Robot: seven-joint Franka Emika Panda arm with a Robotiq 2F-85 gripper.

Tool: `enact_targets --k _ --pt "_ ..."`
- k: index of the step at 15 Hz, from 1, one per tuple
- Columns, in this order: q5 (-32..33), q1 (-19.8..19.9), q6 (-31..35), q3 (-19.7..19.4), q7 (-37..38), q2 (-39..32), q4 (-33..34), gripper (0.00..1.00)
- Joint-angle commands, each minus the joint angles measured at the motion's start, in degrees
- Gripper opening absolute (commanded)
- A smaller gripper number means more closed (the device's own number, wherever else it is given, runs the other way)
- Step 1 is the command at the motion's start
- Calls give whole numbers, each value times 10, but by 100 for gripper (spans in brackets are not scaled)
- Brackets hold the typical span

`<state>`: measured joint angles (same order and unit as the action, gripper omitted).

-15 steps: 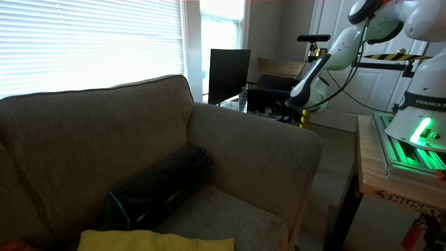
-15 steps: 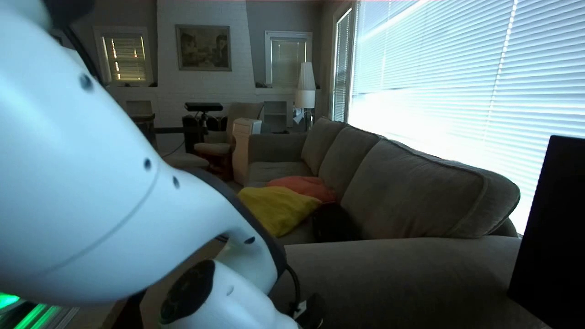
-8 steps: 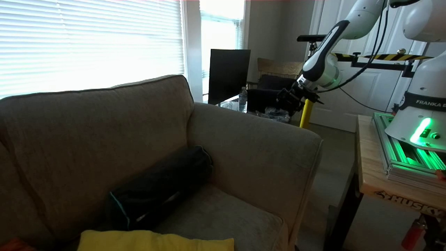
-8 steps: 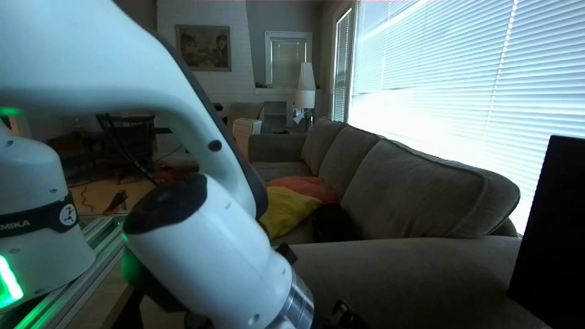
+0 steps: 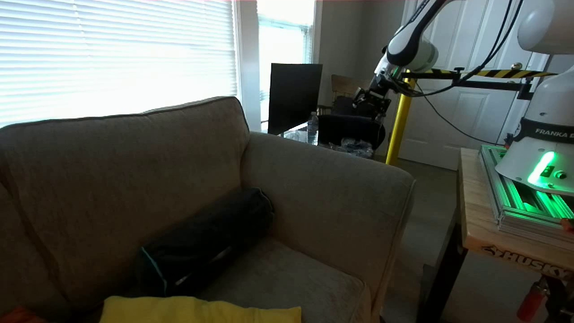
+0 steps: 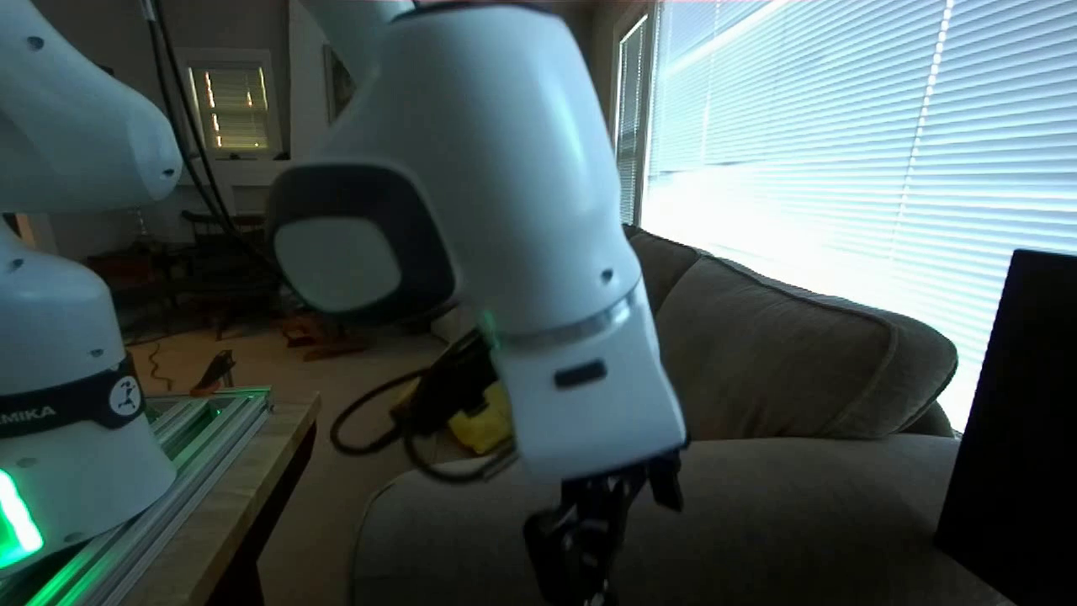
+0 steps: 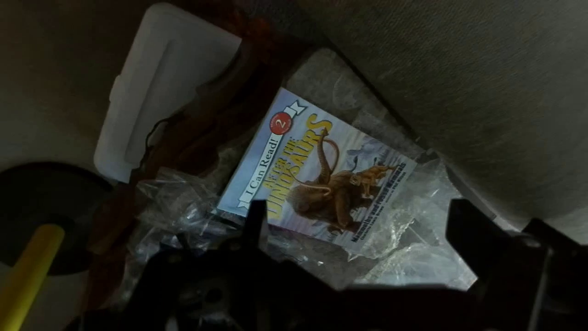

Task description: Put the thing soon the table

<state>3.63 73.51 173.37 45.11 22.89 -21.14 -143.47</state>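
What looks to be the table [image 7: 317,73] lies below your Robotiq gripper [image 7: 358,209], its dim gray top showing past the fingertips in the wrist view. Which item your task means by the thing, you cannot tell from here. Your two fingers [image 7: 473,230] stand spread well apart. Below the gap between them you have the book [image 7: 314,170] "After the Dinosaurs," an "I Can Read!" level 2 title, face up and slanted on that top. Crumpled plastic film [image 7: 413,264] lies around its lower edges, partly hidden by your gripper. Beyond the right-hand finger in that view, the sofa arm [image 7: 468,82] runs alongside the table, a thin dark gap between. Up and left of your gripper sits a white, round-cornered object [image 7: 170,92], too dim to name, and farther left a yellow pole [image 7: 30,276].

In an exterior view, a plastic bottle [image 5: 312,130] and an upright black panel [image 5: 295,96] stand to the left of your gripper, with a wooden chair [image 5: 345,85] behind it. Lower left is the beige sofa [image 5: 112,179], bearing a black bolster [image 5: 206,244] and a yellow pillow [image 5: 197,310]. Lower right, the Husky workbench [image 5: 477,188] carries your Franka arm's base [image 5: 549,148], lit green.
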Motion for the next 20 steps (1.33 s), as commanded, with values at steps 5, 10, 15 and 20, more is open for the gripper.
enact_targets --k 5,10,15,20 --pt "-26 64 -324 170 -87 190 99 100" --pt "24 -180 -432 -48 -178 210 165 100" --pt "39 -410 -422 -274 -204 206 170 100" --pt "40 -460 -422 -324 -204 206 170 100"
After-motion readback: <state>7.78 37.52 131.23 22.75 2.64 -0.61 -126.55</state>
